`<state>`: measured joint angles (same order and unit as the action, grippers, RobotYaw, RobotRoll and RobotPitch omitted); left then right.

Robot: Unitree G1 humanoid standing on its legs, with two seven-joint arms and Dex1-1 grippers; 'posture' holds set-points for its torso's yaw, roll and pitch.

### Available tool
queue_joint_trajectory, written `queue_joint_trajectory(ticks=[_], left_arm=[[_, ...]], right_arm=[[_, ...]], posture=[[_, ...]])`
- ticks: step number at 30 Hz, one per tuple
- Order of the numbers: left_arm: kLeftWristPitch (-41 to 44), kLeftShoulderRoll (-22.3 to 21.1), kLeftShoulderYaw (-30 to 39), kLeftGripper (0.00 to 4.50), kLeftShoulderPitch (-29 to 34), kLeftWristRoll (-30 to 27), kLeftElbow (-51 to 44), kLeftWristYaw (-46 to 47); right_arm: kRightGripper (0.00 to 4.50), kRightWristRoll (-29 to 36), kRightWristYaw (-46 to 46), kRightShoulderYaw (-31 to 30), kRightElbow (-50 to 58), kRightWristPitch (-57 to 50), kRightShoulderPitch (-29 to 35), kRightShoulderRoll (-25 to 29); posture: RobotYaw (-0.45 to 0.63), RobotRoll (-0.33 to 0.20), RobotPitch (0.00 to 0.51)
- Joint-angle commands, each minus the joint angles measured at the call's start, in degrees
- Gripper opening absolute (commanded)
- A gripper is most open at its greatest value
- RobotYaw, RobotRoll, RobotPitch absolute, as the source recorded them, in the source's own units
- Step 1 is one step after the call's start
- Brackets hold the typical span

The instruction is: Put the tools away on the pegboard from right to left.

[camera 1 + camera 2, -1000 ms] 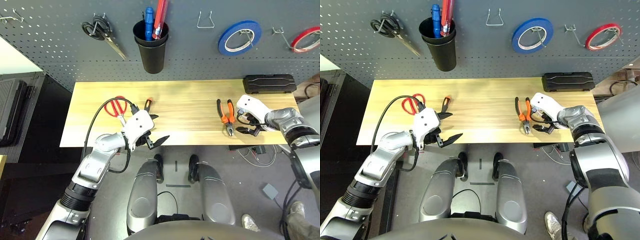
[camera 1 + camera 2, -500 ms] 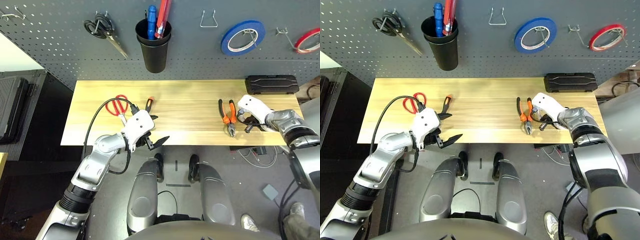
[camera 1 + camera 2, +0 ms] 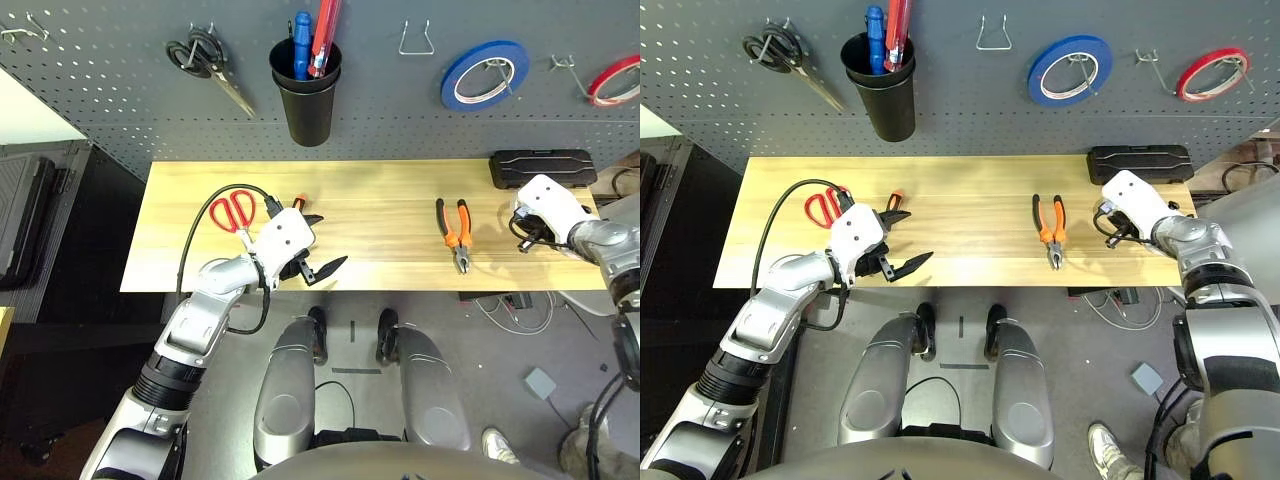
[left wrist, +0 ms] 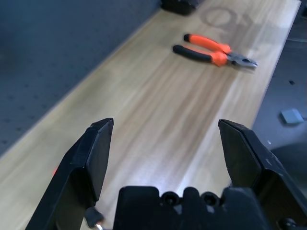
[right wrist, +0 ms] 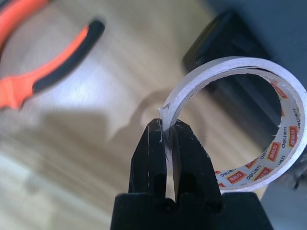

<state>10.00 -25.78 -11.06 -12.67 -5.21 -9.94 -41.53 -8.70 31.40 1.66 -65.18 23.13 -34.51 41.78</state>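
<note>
My right gripper (image 5: pixel 167 125) is shut on the rim of the whitish tape roll (image 5: pixel 268 165) and holds it just above the table's right end (image 3: pixel 535 225). The orange-and-black pliers (image 3: pixel 455 225) lie flat on the wood to its left. Near the left end lie the red-handled scissors (image 3: pixel 235 210), and beside them the slim screwdriver (image 3: pixel 297 205), partly hidden behind my left hand. My left gripper (image 3: pixel 325 243) stands open over the table's front edge with nothing between its fingers (image 4: pixel 96 158). The dark grey pegboard (image 3: pixel 100 90) rises behind the table.
On the pegboard hang black-handled scissors (image 3: pixel 205 65), a black cup (image 3: pixel 305 95) with pens, an empty wire hook (image 3: pixel 412 40), a blue tape roll (image 3: pixel 483 75) and a red tape roll (image 3: pixel 612 80). A black case (image 3: pixel 540 167) lies at the table's back right.
My right gripper has moved right, away from the pliers, with the tape roll pinched in it. My left gripper has shifted slightly right and toward the table, still open.
</note>
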Motion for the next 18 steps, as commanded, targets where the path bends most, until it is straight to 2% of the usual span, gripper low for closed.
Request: queue_joint_trajectory(ticks=[1, 8, 18], left_arm=[[-1.77, 0.15, 0.84, 4.50, 1.84, -3.56, -2.34, -2.29], [-0.54, 0.41, 2.38, 4.50, 0.23, -8.75, -4.86, -4.10], [0.29, 1.50, 4.32, 4.50, -1.66, -15.25, -7.89, -4.71]], right_arm=[[0.04, 4.16, -4.56, 4.54, 4.57, 9.11, 8.56, -0.08], [0.04, 7.27, -9.87, 8.10, 8.54, 18.77, 16.78, -2.11], [0.04, 7.25, -17.47, 10.19, 9.29, 31.81, 19.59, -2.00]], posture=[[0.14, 0.000, 0.237], [0.11, 0.000, 0.218], [0.10, 0.000, 0.193]])
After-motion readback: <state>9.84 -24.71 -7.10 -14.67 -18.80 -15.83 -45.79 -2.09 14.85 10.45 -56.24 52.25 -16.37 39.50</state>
